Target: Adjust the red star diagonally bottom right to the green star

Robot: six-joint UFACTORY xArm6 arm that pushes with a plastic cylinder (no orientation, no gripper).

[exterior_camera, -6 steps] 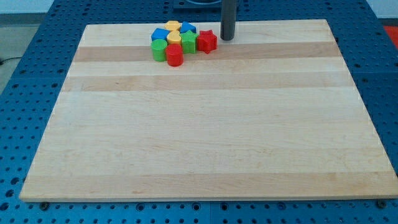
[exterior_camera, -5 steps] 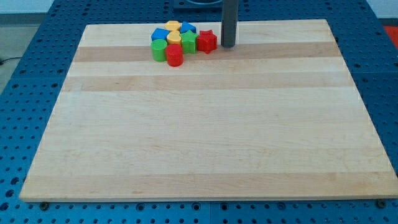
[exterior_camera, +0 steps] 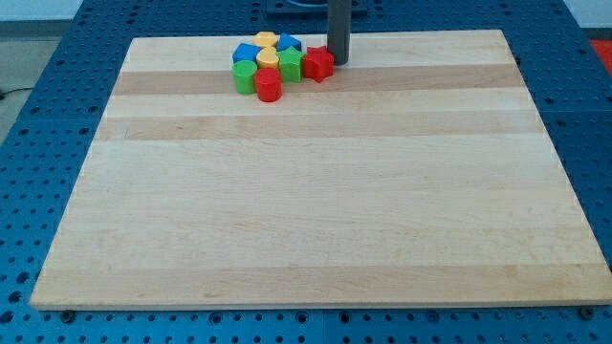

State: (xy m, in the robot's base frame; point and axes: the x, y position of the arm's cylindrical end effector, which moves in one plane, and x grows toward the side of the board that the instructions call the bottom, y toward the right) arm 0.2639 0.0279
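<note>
The red star (exterior_camera: 318, 64) lies near the top of the wooden board, at the right end of a tight cluster of blocks. The green star (exterior_camera: 290, 65) sits right beside it on its left, touching it. My tip (exterior_camera: 338, 61) stands just to the right of the red star and slightly above it in the view, close to it or touching it.
The cluster also holds a red cylinder (exterior_camera: 269, 85), a green cylinder (exterior_camera: 245, 76), a yellow block (exterior_camera: 267, 59), another yellow block (exterior_camera: 267, 40), and two blue blocks (exterior_camera: 247, 53) (exterior_camera: 290, 44). The board's top edge (exterior_camera: 421, 32) runs just behind the blocks.
My tip has moved to the view's left, from a gap right of the red star to right against it. The blocks have not visibly moved.
</note>
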